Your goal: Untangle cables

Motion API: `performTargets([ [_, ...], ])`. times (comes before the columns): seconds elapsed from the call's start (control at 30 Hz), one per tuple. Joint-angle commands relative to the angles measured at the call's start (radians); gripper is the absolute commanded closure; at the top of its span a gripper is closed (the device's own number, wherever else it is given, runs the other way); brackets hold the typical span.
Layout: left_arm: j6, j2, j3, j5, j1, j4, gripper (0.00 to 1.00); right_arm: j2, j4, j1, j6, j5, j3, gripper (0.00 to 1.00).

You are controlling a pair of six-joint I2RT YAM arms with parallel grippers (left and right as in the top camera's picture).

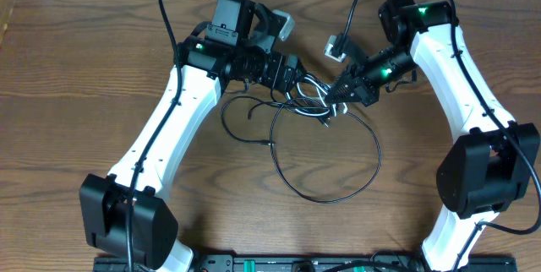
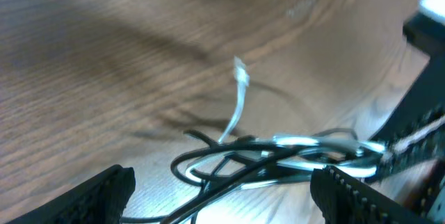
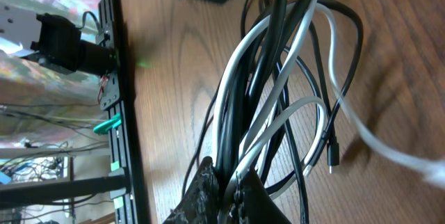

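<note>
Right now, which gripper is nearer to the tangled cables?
Right. The right gripper is shut on the tangled cables, touching them. The left gripper is open at the tangle's opposite side, close, but gripping nothing.

1. No text, brand, number or sign can be read in any view
2. A small pale strip on the black box [image 1: 230,14] on the left arm [image 1: 182,107], near the tabletop's [image 1: 76,95] far edge, is too small to read
</note>
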Motion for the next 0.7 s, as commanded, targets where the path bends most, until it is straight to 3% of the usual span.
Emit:
performTargets([
  [0.0,0.121,0.004,0.006,0.028,0.029,-0.025,0.14,0.004,-0.003,-0.001,-0.037,-0.052,-0.002,0.99],
  [0.13,0.163,0.005,0.006,0.098,0.059,-0.041,0.14,0.004,-0.012,0.000,-0.038,-0.057,-0.002,0.99],
  [0.3,0.174,0.016,0.006,0.087,0.061,-0.017,0.18,0.004,-0.064,0.002,-0.118,-0.100,-0.002,0.99],
  [0.67,0.173,0.089,0.001,0.146,0.060,-0.020,0.20,0.004,-0.098,-0.002,-0.143,-0.112,-0.002,0.99],
])
